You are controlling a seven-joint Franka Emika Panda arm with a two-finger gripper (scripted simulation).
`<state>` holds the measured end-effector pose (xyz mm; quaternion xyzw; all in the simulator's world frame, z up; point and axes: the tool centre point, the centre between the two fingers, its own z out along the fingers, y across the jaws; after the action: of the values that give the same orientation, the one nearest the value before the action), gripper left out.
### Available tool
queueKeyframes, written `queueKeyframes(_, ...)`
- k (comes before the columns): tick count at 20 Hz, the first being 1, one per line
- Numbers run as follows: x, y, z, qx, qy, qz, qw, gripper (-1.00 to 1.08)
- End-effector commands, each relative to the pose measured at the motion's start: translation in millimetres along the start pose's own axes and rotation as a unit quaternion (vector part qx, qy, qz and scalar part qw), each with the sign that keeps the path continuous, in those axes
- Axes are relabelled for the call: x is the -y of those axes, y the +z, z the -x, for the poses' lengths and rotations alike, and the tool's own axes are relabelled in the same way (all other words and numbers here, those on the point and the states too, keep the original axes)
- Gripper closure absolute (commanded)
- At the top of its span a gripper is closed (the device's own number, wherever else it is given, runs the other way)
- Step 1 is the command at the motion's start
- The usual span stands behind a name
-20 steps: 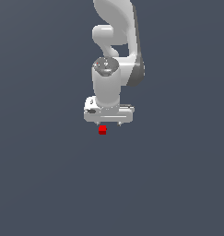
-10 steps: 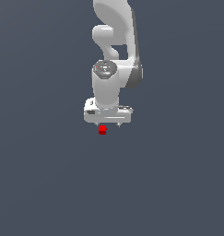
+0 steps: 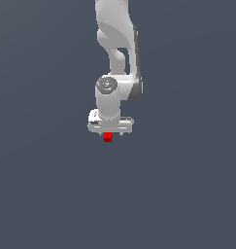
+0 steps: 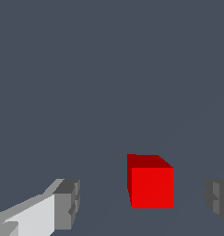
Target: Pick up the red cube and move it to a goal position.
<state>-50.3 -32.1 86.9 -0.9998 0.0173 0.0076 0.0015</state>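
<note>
Red cube (image 4: 151,186) sits between spread fingers (image 4: 67,204) of gripper (image 4: 143,203), untouched; plain grey floor (image 3: 187,194) around, nothing obstructing.

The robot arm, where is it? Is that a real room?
Probably not a real room: it looks computer-made. The floor is flat plain grey, and only a white arm and a red cube show, between open fingers.

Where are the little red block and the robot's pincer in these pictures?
red cube (image 4: 152,187): wrist view, on its bright front face.
pincer (image 4: 143,203): wrist view, midway between its two grey fingertips, standing open around the cube.
</note>
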Motion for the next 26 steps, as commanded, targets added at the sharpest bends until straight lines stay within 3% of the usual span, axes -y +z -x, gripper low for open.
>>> queueKeyframes(1, -5.5, 18.2, 7.1, -0.002, 0.000, 0.001, 1.0000, -0.92)
queueKeyframes(15, -19.9, 66.9, 22.4, -0.008, 0.002, 0.002, 1.0000, -0.92)
queueKeyframes(16, -19.9, 66.9, 22.4, -0.008, 0.002, 0.002, 1.0000, 1.08)
queueKeyframes(26, -19.9, 66.4, 22.5, -0.008, 0.002, 0.002, 1.0000, 1.08)
